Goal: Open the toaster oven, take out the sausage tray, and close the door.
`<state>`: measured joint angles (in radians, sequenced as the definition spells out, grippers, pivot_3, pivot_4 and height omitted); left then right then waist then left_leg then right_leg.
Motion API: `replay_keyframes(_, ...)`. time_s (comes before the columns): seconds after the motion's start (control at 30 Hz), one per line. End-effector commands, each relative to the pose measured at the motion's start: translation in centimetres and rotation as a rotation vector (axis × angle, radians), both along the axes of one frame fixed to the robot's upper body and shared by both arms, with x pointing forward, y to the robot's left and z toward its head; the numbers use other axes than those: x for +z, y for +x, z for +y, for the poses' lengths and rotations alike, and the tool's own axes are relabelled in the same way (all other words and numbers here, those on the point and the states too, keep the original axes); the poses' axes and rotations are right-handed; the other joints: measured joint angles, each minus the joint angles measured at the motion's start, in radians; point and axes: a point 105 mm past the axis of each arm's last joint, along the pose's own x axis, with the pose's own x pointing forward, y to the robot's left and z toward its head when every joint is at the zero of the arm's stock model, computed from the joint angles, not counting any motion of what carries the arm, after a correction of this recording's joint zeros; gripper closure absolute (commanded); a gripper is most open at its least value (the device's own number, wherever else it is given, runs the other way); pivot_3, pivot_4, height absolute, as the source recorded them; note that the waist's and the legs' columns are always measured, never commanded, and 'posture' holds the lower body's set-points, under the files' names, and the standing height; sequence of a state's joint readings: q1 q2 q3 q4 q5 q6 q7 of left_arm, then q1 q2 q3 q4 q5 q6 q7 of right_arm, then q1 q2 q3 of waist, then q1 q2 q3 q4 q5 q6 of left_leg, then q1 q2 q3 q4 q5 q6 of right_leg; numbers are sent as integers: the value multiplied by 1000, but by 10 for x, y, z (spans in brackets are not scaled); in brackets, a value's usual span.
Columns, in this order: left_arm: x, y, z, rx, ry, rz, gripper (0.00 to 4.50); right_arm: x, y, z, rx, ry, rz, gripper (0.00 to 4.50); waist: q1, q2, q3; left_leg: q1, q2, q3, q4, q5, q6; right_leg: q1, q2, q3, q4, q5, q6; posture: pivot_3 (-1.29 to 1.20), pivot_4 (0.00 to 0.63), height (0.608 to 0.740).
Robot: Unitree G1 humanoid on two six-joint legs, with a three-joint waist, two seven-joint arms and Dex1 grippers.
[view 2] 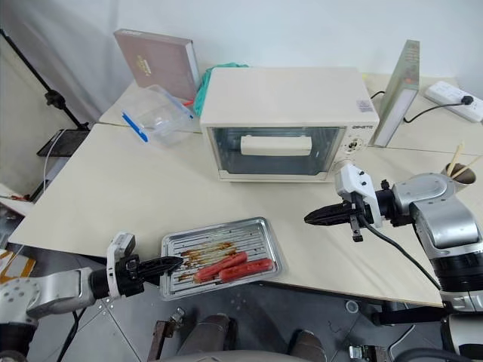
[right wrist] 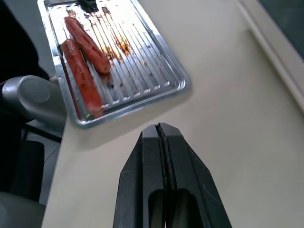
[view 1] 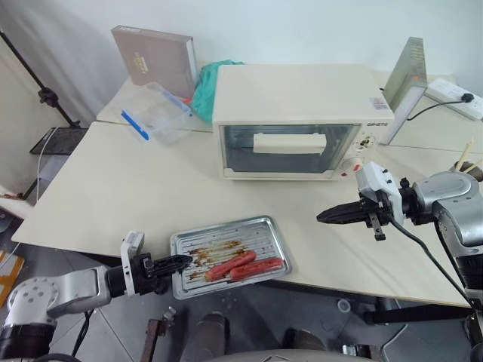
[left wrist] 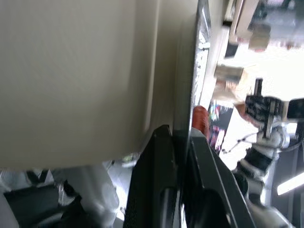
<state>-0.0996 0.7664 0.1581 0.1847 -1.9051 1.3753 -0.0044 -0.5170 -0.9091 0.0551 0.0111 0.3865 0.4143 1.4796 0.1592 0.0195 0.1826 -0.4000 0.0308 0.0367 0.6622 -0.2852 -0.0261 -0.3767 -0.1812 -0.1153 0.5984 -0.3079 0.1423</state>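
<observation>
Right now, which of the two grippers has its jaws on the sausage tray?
The left gripper: its jaws pinch the sausage tray by its left rim. The right gripper hangs shut above the table, clear of it.

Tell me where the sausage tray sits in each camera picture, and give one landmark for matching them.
Left eye view: sausage tray at the table's near edge, bottom centre, left gripper on its left rim.
Right eye view: same tray, bottom centre-left.
Left wrist view: seen edge-on, its thin rim pinched between the black fingers.
Right wrist view: upper left, tray beyond the shut right gripper.
Shared landmark: the red sausages.
</observation>
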Motion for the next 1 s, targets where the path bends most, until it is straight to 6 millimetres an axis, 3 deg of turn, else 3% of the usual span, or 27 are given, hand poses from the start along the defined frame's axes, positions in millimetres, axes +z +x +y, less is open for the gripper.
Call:
replay_keyframes(0.03, 35, 26, -20, -82, -47, -153, 4500, 11, -3, -1, -1, 11, -52, 4472, 13, 2, 0, -5, -1, -2, 0, 5, 1, -1, 0, -1, -2, 2, -1, 0, 150, 740)
replay_keyframes(0.17, 41, 40, -24, -100, -47, -175, 4500, 10, -2, -2, -24, 15, -60, 4472, 33, 2, 0, -14, -2, -2, -1, 17, -2, -1, 0, -1, -6, 5, -3, 0, 150, 740)
replay_keyframes(0.3, 53, 46, -13, -42, -72, -220, 4500, 11, -3, -2, -40, 27, -73, 4472, 32, 2, 0, -24, -2, -2, -7, 28, 3, -3, 0, -1, -8, 8, -1, 0, 150, 740)
replay_keyframes(0.53, 60, 34, -5, -4, -76, -242, 4500, 7, 3, -1, -29, 19, -68, 4472, 23, -1, 3, -26, -2, -3, -17, 39, -4, -3, 0, -2, -9, 17, 11, 0, 150, 740)
replay_keyframes(0.8, 52, 13, 7, 103, -60, -255, 4500, 11, 7, -1, 6, 5, -62, 4472, -74, -13, 8, -27, 0, 7, -25, 37, 2, -7, 1, -1, -11, 16, 13, 0, 150, 740)
replay_keyframes(1.0, 48, 1, 8, 108, -43, -254, 4500, 12, 13, -2, 18, -5, -63, 4472, -113, -17, 10, -23, 3, 19, -35, 35, 2, -14, -2, -7, -10, 16, 14, 0, 150, 740)
